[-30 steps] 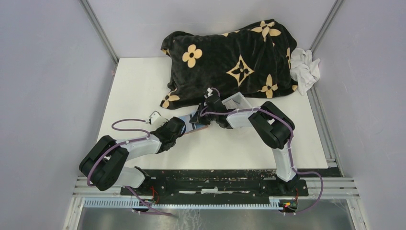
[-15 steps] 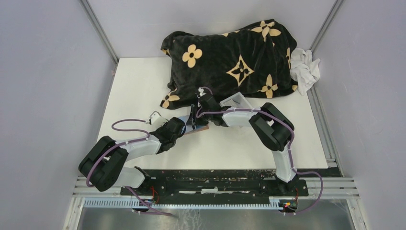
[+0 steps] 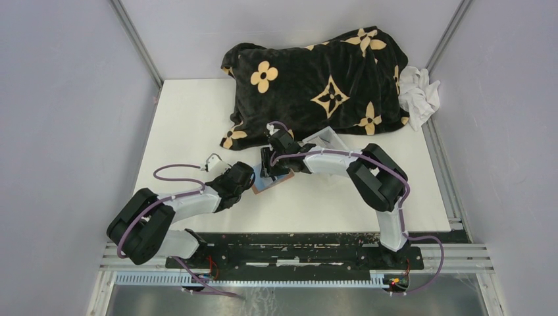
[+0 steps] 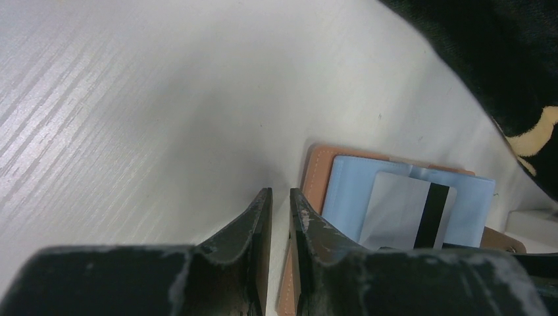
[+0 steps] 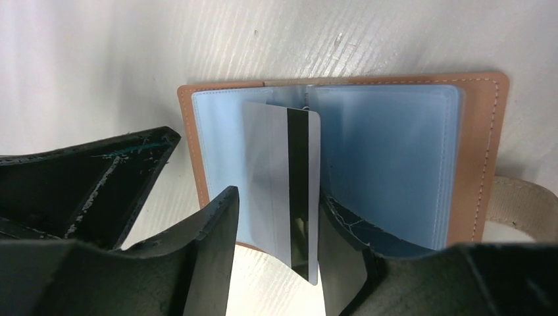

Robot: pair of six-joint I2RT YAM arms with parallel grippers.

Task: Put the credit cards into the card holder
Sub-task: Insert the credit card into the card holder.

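Right gripper: jaws stand apart, wider than one second ago. They straddle the grey-silver plastic credit card with black stripe and stand clear of it on one side. The wrist has shifted left over that interval. The card lies on a pale blue sleeve of the open tan leather folding card holder, which lies flat on the white table. Left gripper: position unchanged, jaws nearly together with a narrow empty gap, one finger at the holder's edge.
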